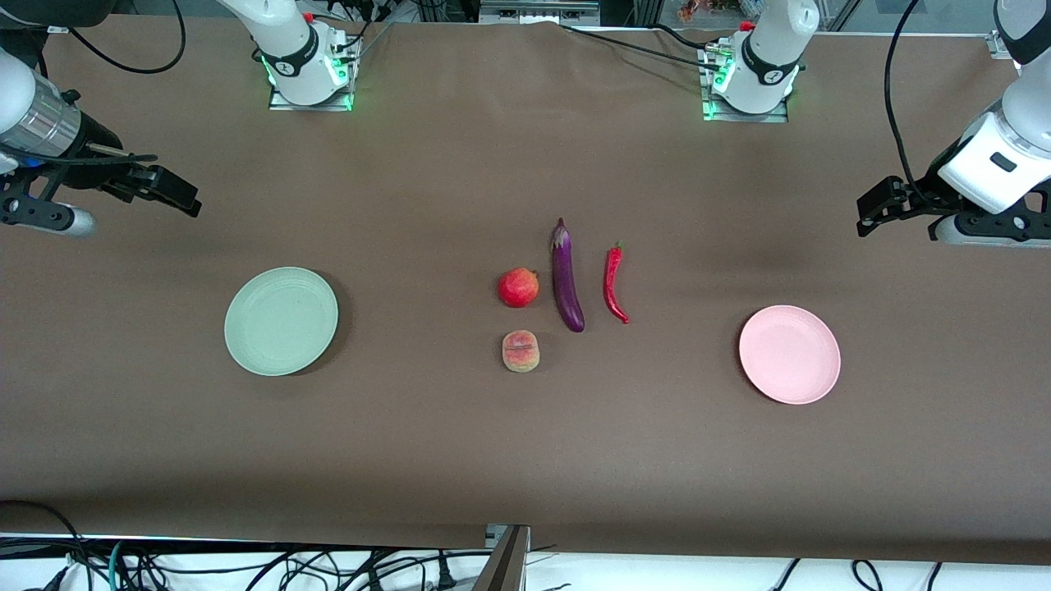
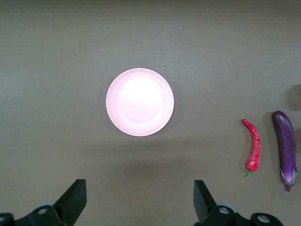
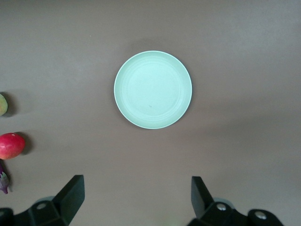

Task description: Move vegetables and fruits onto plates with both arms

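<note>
A purple eggplant (image 1: 566, 279), a red chili (image 1: 613, 283), a red pomegranate-like fruit (image 1: 518, 287) and a peach (image 1: 520, 351) lie together mid-table. The peach is nearest the front camera. An empty green plate (image 1: 282, 321) sits toward the right arm's end, an empty pink plate (image 1: 790, 355) toward the left arm's end. My right gripper (image 1: 187, 199) hangs open and empty above the table near the green plate (image 3: 153, 89). My left gripper (image 1: 869, 215) hangs open and empty above the table near the pink plate (image 2: 139, 102); its view also shows the chili (image 2: 254, 146) and eggplant (image 2: 287, 148).
Both arm bases (image 1: 308, 61) (image 1: 751, 70) stand along the table edge farthest from the front camera. Brown table surface (image 1: 525, 443) stretches between the plates and the nearest edge. Cables (image 1: 246, 570) lie below that edge.
</note>
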Tool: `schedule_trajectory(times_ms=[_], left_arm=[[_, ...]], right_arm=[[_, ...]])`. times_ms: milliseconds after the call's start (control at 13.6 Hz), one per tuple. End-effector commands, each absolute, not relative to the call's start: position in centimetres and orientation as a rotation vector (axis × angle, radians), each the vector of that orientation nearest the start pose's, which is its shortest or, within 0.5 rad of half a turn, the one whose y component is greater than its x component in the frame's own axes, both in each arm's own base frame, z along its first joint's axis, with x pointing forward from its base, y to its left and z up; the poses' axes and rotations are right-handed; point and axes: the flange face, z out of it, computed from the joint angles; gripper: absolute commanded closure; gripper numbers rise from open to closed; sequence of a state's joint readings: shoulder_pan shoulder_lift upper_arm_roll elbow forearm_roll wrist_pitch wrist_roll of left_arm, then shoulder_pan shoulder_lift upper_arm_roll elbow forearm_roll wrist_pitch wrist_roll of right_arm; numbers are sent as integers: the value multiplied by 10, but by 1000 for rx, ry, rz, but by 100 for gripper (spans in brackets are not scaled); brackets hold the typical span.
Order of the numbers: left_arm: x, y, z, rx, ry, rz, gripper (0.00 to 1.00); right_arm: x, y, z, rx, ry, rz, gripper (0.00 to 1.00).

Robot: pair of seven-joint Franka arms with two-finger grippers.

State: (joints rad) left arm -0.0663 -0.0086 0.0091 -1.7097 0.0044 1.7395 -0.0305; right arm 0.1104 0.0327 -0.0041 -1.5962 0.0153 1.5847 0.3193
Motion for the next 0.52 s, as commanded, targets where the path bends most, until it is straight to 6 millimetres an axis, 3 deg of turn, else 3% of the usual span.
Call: schedule_trajectory(times_ms=[0, 442], left_arm=[[566, -32, 583, -3118, 55, -47, 0], [565, -34, 583, -3118, 55, -42, 0]], right_arm=[[559, 63, 602, -3098, 352, 47, 0], [560, 63, 603, -3095, 355, 36, 0]])
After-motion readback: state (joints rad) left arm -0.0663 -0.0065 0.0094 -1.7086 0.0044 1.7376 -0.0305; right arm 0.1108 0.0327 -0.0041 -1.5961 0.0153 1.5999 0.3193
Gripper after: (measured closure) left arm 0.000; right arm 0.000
